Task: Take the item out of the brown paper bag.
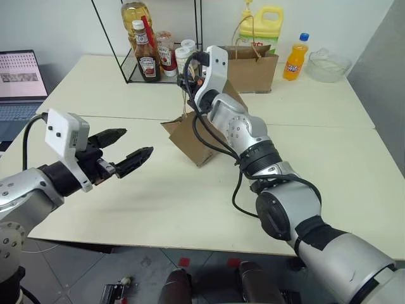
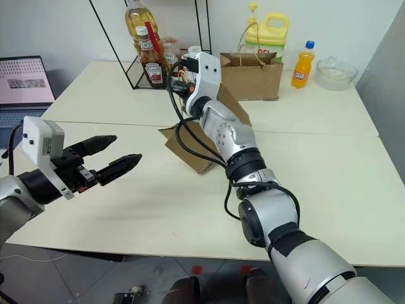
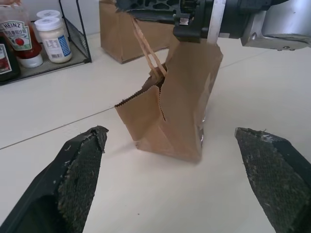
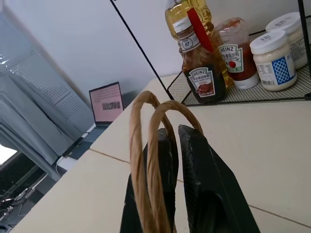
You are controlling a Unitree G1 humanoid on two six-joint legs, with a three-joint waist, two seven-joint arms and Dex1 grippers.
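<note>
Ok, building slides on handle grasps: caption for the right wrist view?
Right gripper shut on the brown paper bag's twin cord handles, sauce rack behind.

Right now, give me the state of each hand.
Left hand: open, holding nothing.
Right hand: shut on the cord handles of the brown paper bag.

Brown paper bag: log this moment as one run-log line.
right gripper: shut on handles, holding brown paper bag tilted on table | left gripper: open, facing bag, apart | item: hidden
</note>
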